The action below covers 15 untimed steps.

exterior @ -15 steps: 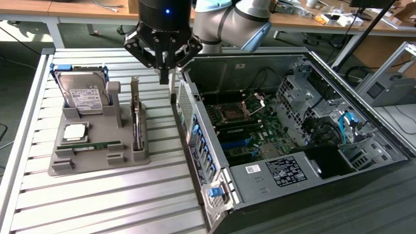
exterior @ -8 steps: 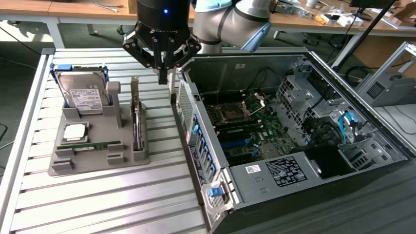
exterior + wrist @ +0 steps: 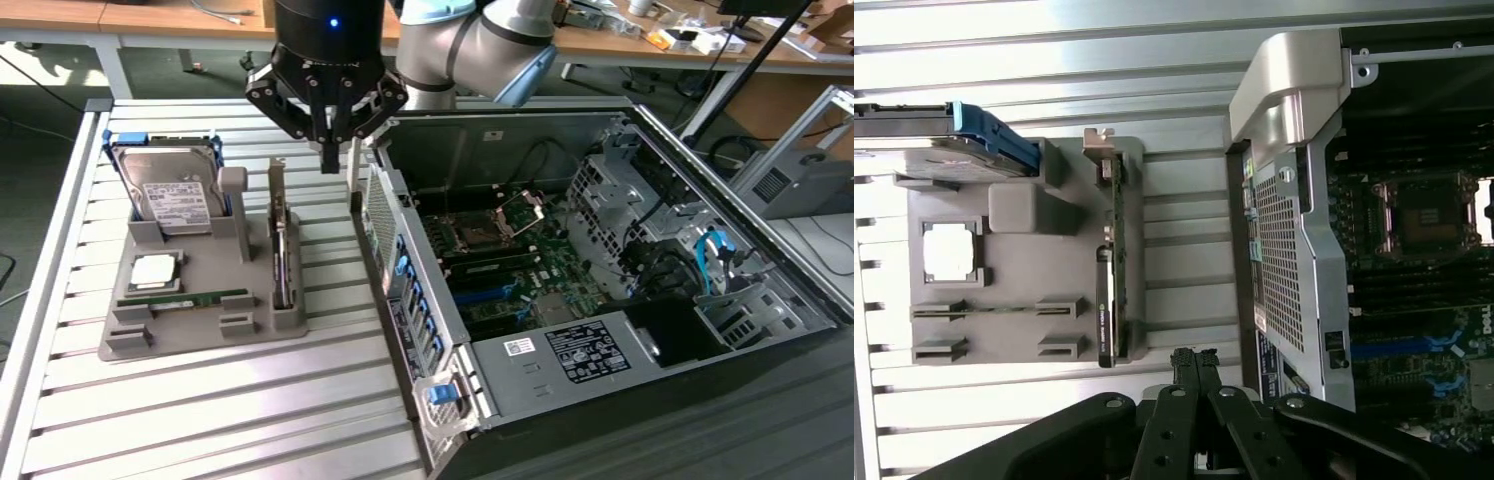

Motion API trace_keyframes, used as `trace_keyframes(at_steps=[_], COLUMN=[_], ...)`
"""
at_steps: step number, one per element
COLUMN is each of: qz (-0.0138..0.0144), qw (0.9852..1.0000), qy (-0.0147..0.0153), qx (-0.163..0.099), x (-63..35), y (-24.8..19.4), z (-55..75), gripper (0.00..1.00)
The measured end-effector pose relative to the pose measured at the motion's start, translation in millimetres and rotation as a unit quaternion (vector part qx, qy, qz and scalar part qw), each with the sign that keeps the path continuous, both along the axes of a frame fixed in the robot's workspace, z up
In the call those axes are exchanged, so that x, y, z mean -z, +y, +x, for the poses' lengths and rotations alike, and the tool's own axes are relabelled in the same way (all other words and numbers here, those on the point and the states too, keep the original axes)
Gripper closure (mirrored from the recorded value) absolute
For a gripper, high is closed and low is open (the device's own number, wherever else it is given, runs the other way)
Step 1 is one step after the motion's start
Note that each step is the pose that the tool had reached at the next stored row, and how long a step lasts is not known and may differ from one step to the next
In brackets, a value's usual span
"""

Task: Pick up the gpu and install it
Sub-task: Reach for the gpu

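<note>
Exterior view: hand (image 3: pixel 331 160) hangs above the slatted counter (image 3: pixel 200 410), between the grey holder (image 3: pixel 180 340) and the computer case (image 3: pixel 601 250).
Hand state: fingers together, gripping nothing.
Task thing: gpu (image 3: pixel 280 250) stands on edge in the holder, at 9 o'clock from the case, 7 o'clock from the hand.
Wrist view: hand (image 3: pixel 1194 358) near the gpu (image 3: pixel 1109 280), not touching.
Holder load: 1 hard drive (image 3: pixel 167 195), 1 memory stick (image 3: pixel 187 299), 1 CPU, 1 gpu.

Nothing legible. White label (image 3: pixel 178 205) on hard drive (image 3: pixel 158 160) and stickers (image 3: pixel 583 352) on PC case (image 3: pixel 534 385): print too small to read.
</note>
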<state>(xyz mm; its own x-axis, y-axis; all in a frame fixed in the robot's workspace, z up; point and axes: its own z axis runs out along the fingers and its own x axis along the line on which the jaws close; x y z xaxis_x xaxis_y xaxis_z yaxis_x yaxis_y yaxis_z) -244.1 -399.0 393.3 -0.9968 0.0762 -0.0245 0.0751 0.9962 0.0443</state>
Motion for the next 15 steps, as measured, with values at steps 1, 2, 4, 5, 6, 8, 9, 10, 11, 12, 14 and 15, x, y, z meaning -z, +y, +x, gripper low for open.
trace_keyframes(at_steps=[1,2,4,5,6,8,9,10,11,12,14,15], qz=[0.0000,0.0000,0.0000,0.0000,0.0000,0.0000,0.0000,0.0000,0.0000,0.0000,0.0000,0.0000], qw=[1.0000,1.0000,1.0000,1.0000,1.0000,1.0000,1.0000,1.0000,1.0000,1.0000,1.0000,1.0000], qy=[0.0000,0.0000,0.0000,0.0000,0.0000,0.0000,0.0000,0.0000,0.0000,0.0000,0.0000,0.0000], qx=[0.000,0.000,0.000,0.000,0.000,0.000,0.000,0.000,0.000,0.000,0.000,0.000], x=[0.0,0.0,0.0,0.0,0.0,0.0,0.0,0.0,0.0,0.0,0.0,0.0], y=[0.0,0.0,0.0,0.0,0.0,0.0,0.0,0.0,0.0,0.0,0.0,0.0], z=[-0.4,-0.9,-1.9,-2.3,-2.7,-3.7,-4.2,-4.6,-4.9,-5.1,-5.8,-6.1], gripper=[0.90,0.90,0.90,0.90,0.90,0.90,0.90,0.90,0.90,0.90,0.90,0.90])
